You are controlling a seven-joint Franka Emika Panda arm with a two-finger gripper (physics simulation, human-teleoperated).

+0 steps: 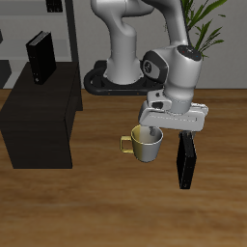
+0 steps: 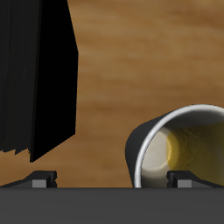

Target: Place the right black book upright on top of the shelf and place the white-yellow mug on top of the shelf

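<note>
The right black book point(image 1: 39, 58) stands upright on the flat top of the shelf point(image 1: 39, 114), a low black cabinet. On the wooden table sits the white-yellow mug point(image 1: 147, 144), upright, its yellow handle pointing toward the shelf. My gripper point(image 1: 152, 129) hangs just above the mug's rim and is open. In the wrist view the mug point(image 2: 175, 147) shows its yellow inside. One fingertip point(image 2: 184, 178) is over the mug's opening and the other fingertip point(image 2: 39, 179) is far outside it. Nothing is held in the gripper point(image 2: 112, 181).
A second black book point(image 1: 186, 159) stands upright on the table close beside the mug, on the side away from the shelf; it also fills part of the wrist view as the book point(image 2: 35, 79). A grey open rack point(image 1: 66, 24) and a plant point(image 1: 205, 27) stand at the back.
</note>
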